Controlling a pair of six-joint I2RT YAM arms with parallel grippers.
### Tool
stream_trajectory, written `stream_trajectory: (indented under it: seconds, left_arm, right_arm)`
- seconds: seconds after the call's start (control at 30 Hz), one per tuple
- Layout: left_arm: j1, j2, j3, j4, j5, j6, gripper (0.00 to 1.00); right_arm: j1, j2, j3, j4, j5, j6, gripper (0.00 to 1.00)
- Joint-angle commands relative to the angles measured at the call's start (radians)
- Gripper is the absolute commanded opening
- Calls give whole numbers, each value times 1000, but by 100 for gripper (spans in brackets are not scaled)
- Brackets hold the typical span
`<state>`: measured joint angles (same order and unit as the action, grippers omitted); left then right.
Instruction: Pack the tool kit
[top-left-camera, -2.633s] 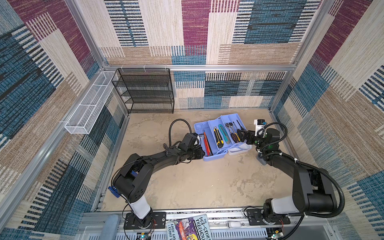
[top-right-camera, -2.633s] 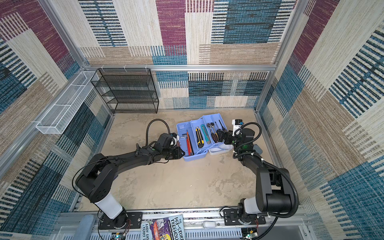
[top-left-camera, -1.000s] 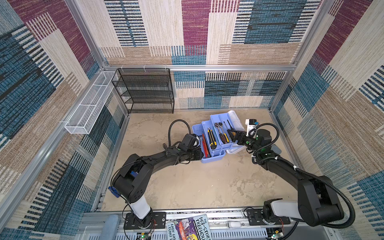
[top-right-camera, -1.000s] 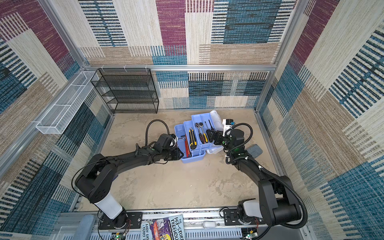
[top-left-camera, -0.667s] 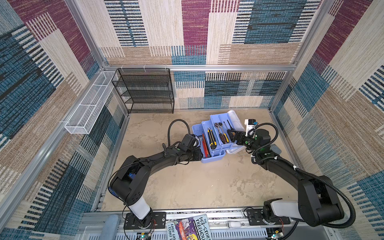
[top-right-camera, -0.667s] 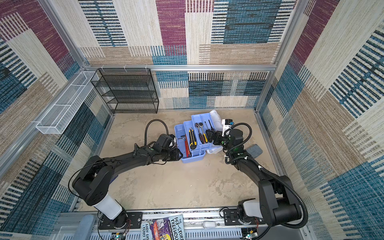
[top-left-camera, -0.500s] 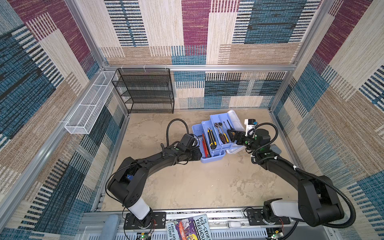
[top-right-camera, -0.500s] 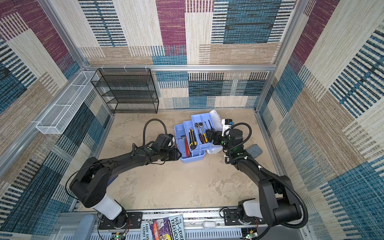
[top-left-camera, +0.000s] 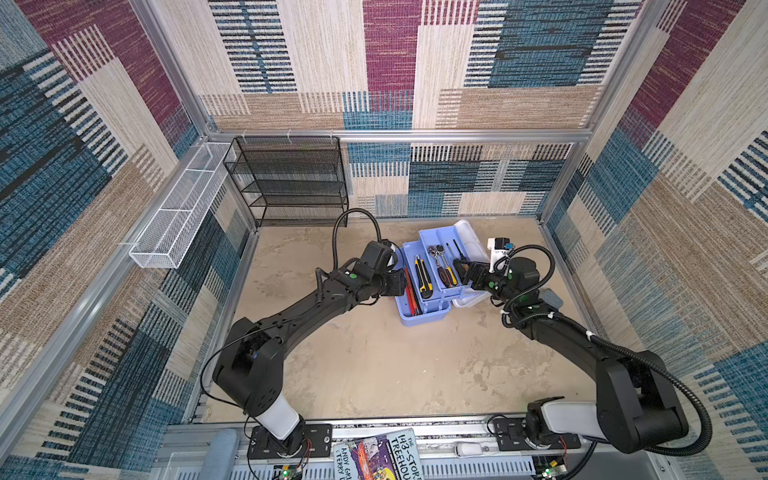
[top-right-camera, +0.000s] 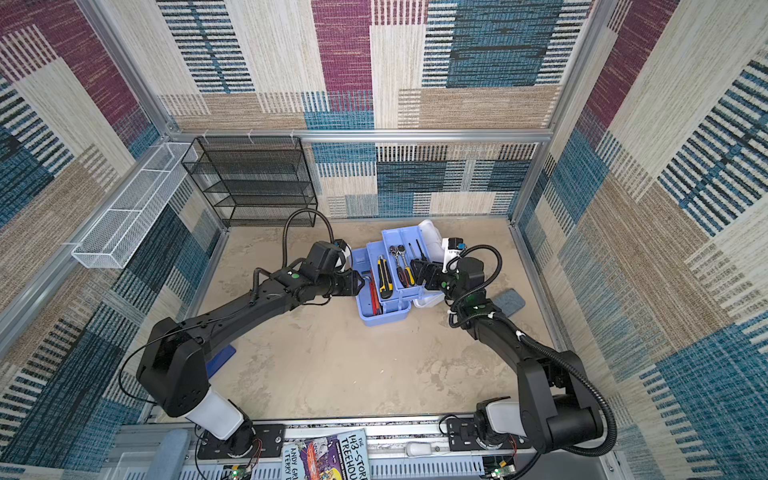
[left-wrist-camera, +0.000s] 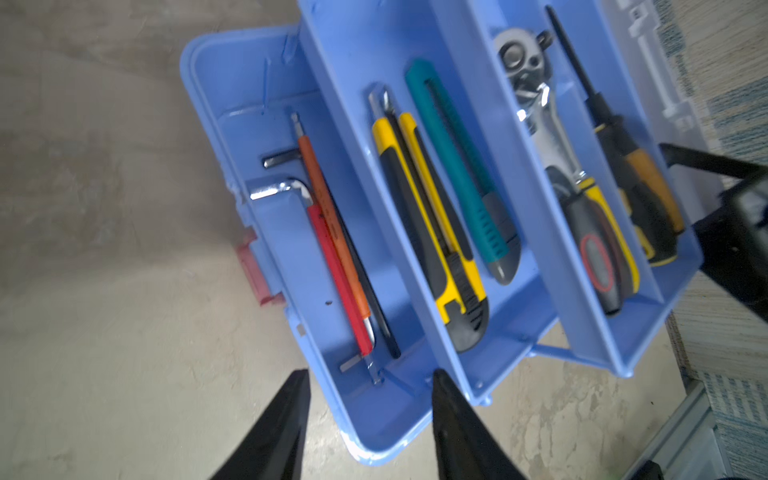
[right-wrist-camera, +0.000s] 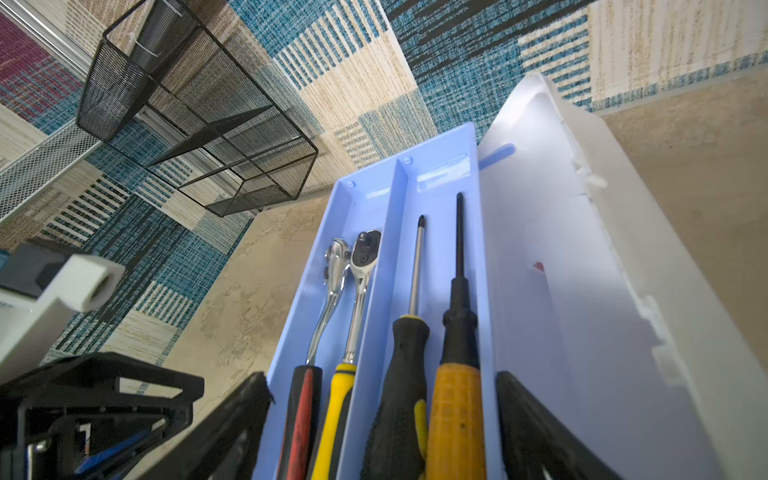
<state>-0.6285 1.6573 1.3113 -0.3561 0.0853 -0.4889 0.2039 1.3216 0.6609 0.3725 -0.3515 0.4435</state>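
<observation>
The tool kit lies open in both top views: a light-blue base (top-left-camera: 424, 318) (top-right-camera: 382, 318), stepped trays, and a white lid (top-left-camera: 467, 237) (right-wrist-camera: 582, 249) tipped back on the right. The base holds hex keys (left-wrist-camera: 286, 187) and red and orange tools (left-wrist-camera: 332, 232). Two utility knives (left-wrist-camera: 432, 232) lie in the middle tray. Ratchets (right-wrist-camera: 357, 257) and screwdrivers (right-wrist-camera: 457, 374) fill the upper tray (right-wrist-camera: 440, 174). My left gripper (top-left-camera: 401, 282) (left-wrist-camera: 370, 386) is open, raised above the base with nothing between its jaws. My right gripper (top-left-camera: 459, 270) (right-wrist-camera: 380, 386) is shut on the upper tray's end, a finger against each side.
A black wire-mesh rack (top-left-camera: 291, 183) stands at the back left, with a white mesh basket (top-left-camera: 183, 208) on the left wall. A grey-blue pad (top-right-camera: 508, 302) lies by the right wall. A pink latch (left-wrist-camera: 253, 266) juts from the base's side. A book (top-left-camera: 382, 457) lies at the front edge.
My left jaws have spread apart above the base. Since the oldest frames the trays and box have shifted left with my right gripper; in the last second only my right arm stays nearly still.
</observation>
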Motion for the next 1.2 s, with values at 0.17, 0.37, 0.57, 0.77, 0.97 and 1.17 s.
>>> stream_trajectory:
  seconds: [0.17, 0.37, 0.57, 0.77, 0.97, 1.17]
  left_arm:
    - [1, 182, 242, -90, 84, 79, 51]
    - [1, 259, 349, -113, 117, 69, 51]
    - [2, 269, 374, -91, 124, 60, 50]
    - [0, 305, 407, -91, 152, 55, 50]
    - [0, 322, 429, -92, 160, 52, 50]
    - [0, 326, 437, -96, 158, 52, 50]
  right_arm:
    - [12, -5, 14, -4, -3, -12, 86]
    - [17, -8, 16, -18, 9, -23, 86]
    - [22, -6, 16, -19, 14, -23, 85]
    - [30, -1, 23, -23, 20, -21, 85]
    - [39, 2, 37, -38, 29, -26, 85]
    - [52, 11, 49, -46, 40, -31, 85]
